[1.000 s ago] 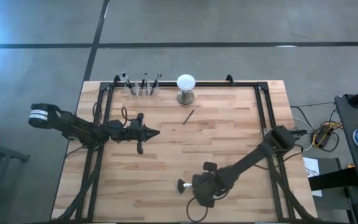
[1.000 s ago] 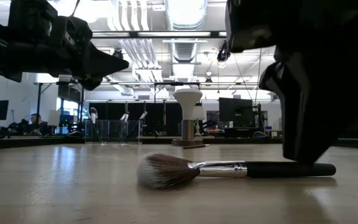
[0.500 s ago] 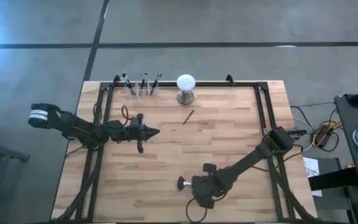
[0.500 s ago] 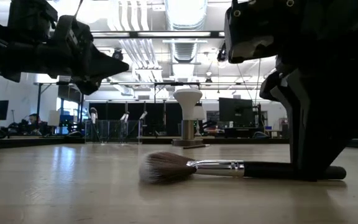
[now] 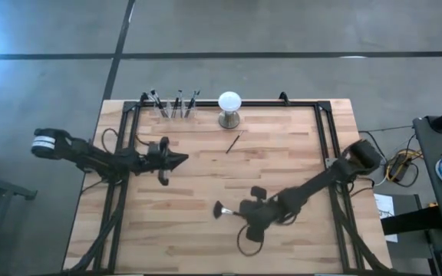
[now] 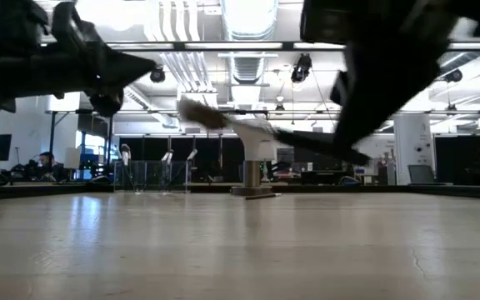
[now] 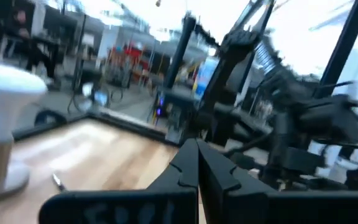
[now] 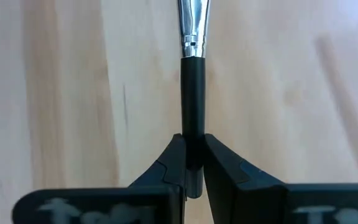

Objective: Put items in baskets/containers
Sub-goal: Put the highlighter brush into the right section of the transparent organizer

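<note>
A wide brush (image 6: 202, 114) with a black handle, silver ferrule and soft head hangs in the air over the table's near middle, with my right gripper (image 5: 244, 211) shut on it. Three clear cups (image 5: 173, 110) with slim brushes standing in them form a row at the far edge, left of the white globe (image 5: 229, 102). One slim brush (image 5: 233, 143) lies flat on the wood near the globe. My left gripper (image 5: 183, 159) hovers shut over the table's left half, holding nothing. My right gripper pinches the brush's black handle (image 8: 193, 118) between its two fingers, close to the handle's free end, which shows just behind the fingertips. The fingers slant down from the table's right. The brush is lifted clear, its head (image 5: 218, 208) pointing toward the table's left edge and raised a little.
A dark metal frame (image 5: 321, 138) runs along the table's far, left and right sides. The globe's metal stand (image 6: 252, 179) sits next to the cups (image 6: 148, 175). Bare wood lies between the two arms.
My right gripper has taken hold of the wide brush's handle, then risen and gone toward the far edge. The brush, which lay flat on the table, is lifted clear with its head tipped up. My left gripper has drawn back a little toward the left edge and tipped upward.
</note>
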`<state>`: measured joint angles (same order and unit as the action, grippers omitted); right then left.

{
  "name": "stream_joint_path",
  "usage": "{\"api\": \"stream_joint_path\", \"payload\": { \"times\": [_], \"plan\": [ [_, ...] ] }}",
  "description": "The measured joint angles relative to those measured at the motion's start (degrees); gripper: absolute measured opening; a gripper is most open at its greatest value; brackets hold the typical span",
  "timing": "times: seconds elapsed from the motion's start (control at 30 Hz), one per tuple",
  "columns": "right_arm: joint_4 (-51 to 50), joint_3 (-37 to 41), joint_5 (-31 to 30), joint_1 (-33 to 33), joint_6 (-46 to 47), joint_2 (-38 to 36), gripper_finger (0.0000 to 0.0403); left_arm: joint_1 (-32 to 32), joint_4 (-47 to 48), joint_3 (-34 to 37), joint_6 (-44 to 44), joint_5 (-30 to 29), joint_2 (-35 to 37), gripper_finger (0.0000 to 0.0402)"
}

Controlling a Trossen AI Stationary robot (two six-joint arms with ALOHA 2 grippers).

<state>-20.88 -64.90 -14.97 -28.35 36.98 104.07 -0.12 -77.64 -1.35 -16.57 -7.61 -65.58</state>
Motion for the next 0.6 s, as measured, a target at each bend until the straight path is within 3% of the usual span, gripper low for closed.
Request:
{"api": "stream_joint_path", "payload": {
  "times": [0.27,0.47,0.6],
  "plan": [
    [28.3,15.5,0.0,10.9,-10.2,-8.9,0.0029,1.7,-1.6,-0.8,1.5,3.0,1.3,0.0000],
    [46.9,21.5,4.4,20.1,-16.3,-13.6,0.0029,2.6,1.1,-4.4,-0.3,3.2,0.9,0.0005],
    [56.0,22.9,8.5,23.7,-19.4,-14.7,0.0029,2.6,3.7,-7.3,-0.4,4.0,0.5,0.0039]
  ]
}}
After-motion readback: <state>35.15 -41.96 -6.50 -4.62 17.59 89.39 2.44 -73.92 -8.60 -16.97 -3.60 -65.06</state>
